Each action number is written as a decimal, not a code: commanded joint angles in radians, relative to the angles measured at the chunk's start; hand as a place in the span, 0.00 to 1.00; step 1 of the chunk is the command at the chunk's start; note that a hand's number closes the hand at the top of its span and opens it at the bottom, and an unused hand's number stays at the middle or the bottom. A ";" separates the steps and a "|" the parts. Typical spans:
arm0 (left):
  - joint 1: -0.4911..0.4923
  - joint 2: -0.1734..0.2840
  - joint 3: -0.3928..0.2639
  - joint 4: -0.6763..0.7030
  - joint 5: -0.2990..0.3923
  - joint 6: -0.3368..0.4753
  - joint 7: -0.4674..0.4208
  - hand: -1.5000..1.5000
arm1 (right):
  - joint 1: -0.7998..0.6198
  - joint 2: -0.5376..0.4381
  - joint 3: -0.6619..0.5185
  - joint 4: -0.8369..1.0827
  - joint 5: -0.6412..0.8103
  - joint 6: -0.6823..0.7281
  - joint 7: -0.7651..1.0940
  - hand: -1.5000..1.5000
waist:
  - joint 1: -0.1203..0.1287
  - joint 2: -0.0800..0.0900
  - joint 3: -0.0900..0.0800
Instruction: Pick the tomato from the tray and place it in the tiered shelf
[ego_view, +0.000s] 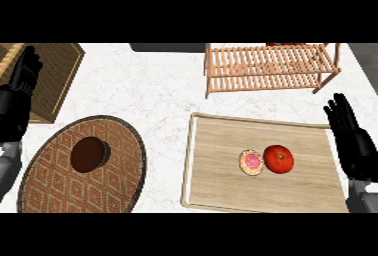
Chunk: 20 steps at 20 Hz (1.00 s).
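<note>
The wooden tray (221, 195) is the thing to steer by. Left of it lies a big woven round mat (81, 165) carrying a small dark bowl (89, 154); beyond its far edge stands the slatted tiered shelf (267, 67), well apart from it.

The left hand (22, 80) rests far off to the left of the tray, fingers straight and released, holding nothing. The right hand (353, 137) stands over the tray's right edge, likewise released and empty.

The tomato (279, 159) still sits on the tray, right of centre, touching a small pink-topped pastry (252, 162) on its left.

That contact looks like the trouble. Fingers closing from the right could shove the tomato into the pastry, or it could roll leftward out of reach. Later, the shelf's gapped slats and low upper tier could catch the hand or let the tomato wobble.
</note>
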<state>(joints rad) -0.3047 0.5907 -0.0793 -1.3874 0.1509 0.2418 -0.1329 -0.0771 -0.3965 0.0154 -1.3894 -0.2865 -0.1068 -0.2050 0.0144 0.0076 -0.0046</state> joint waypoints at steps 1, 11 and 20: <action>0.058 -0.019 0.030 -0.117 -0.017 -0.014 0.082 0.50 | -0.041 0.020 -0.027 0.034 0.033 -0.016 0.043 0.00 | -0.010 -0.009 0.005; 0.104 -0.205 -0.154 -0.023 0.021 -0.035 0.090 0.50 | 0.080 -0.141 -0.120 0.020 0.226 -0.340 0.210 1.00 | -0.061 0.010 -0.005; 0.134 -0.300 -0.209 -0.044 -0.035 -0.005 0.109 0.50 | 0.233 0.129 -0.247 -0.213 0.023 -0.366 -0.087 0.00 | -0.031 -0.011 0.005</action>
<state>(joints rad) -0.1838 0.3369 -0.2663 -1.4328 0.1467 0.2141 -0.0168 0.0685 -0.2783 -0.1896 -1.4797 -0.1887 -0.5474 -0.2313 -0.0177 -0.0005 0.0005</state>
